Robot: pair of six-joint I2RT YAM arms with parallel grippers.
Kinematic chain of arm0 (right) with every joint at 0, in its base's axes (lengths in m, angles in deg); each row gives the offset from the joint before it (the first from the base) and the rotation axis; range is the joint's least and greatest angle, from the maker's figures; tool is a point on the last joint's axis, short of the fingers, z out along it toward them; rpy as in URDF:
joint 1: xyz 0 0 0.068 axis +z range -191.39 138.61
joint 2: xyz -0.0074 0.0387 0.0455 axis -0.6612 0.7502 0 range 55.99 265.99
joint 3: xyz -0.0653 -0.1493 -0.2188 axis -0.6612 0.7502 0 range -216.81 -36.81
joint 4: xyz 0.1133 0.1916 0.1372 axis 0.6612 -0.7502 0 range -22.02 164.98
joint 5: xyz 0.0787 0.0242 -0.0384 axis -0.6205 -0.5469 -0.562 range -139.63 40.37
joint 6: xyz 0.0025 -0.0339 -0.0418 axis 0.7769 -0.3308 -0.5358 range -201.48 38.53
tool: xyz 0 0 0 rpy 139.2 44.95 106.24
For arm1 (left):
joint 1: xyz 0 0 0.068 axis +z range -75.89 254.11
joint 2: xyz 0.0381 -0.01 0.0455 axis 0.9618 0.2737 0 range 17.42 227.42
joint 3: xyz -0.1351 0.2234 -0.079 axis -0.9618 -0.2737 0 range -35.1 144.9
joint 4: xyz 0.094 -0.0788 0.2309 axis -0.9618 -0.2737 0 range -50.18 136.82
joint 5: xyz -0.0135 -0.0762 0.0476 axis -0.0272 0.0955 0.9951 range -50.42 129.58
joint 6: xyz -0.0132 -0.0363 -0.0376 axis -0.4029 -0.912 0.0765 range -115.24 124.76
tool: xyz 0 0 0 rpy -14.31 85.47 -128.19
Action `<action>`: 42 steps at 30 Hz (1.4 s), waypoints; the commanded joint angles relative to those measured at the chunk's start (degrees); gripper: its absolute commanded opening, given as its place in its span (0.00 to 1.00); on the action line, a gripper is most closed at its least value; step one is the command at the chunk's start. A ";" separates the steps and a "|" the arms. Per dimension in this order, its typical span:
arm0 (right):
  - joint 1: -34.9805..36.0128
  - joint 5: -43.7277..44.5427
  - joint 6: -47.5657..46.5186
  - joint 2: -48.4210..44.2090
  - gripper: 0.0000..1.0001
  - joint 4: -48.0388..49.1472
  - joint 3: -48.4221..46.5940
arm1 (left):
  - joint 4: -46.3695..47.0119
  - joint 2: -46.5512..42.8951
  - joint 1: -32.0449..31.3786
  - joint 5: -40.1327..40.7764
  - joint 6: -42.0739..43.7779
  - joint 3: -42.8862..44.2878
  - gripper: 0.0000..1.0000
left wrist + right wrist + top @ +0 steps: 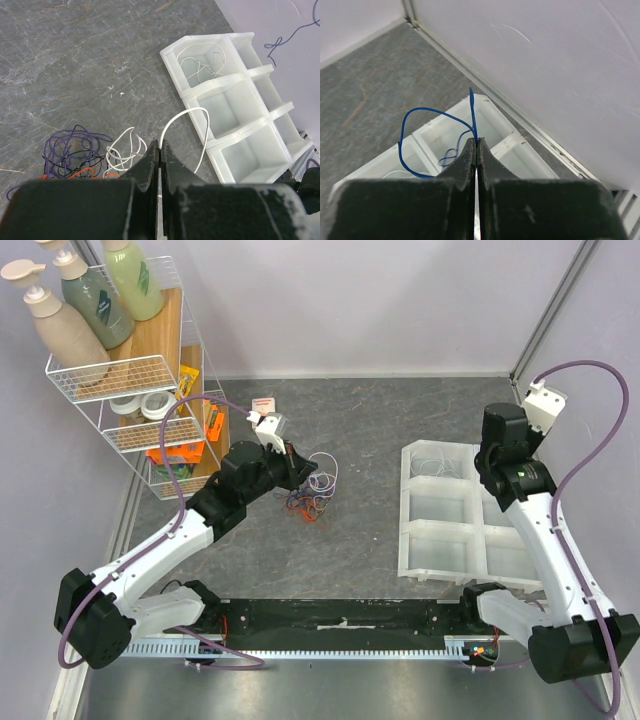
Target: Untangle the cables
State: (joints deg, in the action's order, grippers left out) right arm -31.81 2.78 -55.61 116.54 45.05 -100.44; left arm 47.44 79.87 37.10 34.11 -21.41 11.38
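The cables lie in a tangle of purple, orange, black and white loops on the grey tabletop. My left gripper is at the tangle's edge, shut on a white cable that arches off towards the tray. My right gripper hangs over the white compartment tray, shut on a blue cable whose loop dangles above the compartments. Another thin white cable lies in the tray's far compartment.
The white tray with several compartments sits right of centre. A wire shelf rack with pump bottles, tape rolls and orange items stands at the back left. Walls close in the back and right sides.
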 commanded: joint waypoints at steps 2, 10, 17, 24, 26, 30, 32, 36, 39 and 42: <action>-4.12 2.36 -1.26 4.30 0.00 8.38 6.67 | 2.98 -1.55 0.10 -1.20 -1.34 -0.25 0.02; -14.85 -16.25 4.71 13.71 0.00 12.27 13.71 | 3.07 -1.64 0.10 -1.20 -1.25 -0.42 0.02; -18.11 -21.90 3.59 15.82 0.31 10.77 13.28 | 3.33 -1.11 0.10 -1.82 -1.51 -0.42 0.02; -16.97 -32.61 -4.51 12.32 0.71 7.00 9.06 | 5.79 -1.37 0.10 -5.68 -0.29 -0.95 0.02; -13.56 -37.09 -5.65 9.34 0.71 6.21 8.88 | 7.11 -1.63 0.10 -8.13 0.07 -1.39 0.02; -4.60 -59.26 -8.72 1.78 0.69 11.53 12.03 | 8.43 -2.16 0.10 -11.39 1.74 -1.22 0.02; 1.37 -72.99 -9.96 -0.87 0.68 19.08 14.50 | 9.83 -2.86 0.19 -14.02 2.18 -1.21 0.02; 13.76 -85.18 -11.80 -0.79 0.69 24.48 16.00 | 15.71 -6.28 0.19 -18.60 2.53 -3.05 0.02; 22.03 -79.05 -12.68 -0.96 0.70 27.72 18.45 | 20.72 -10.67 0.19 -17.82 3.58 -5.78 0.02; 25.92 -74.13 -11.11 -2.54 0.72 35.53 22.23 | 23.63 -14.72 0.10 -15.98 5.34 -8.06 0.02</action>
State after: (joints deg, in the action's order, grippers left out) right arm -9.73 -72.87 -66.25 115.47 70.12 -82.28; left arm 62.11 70.02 37.14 18.52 -20.08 5.37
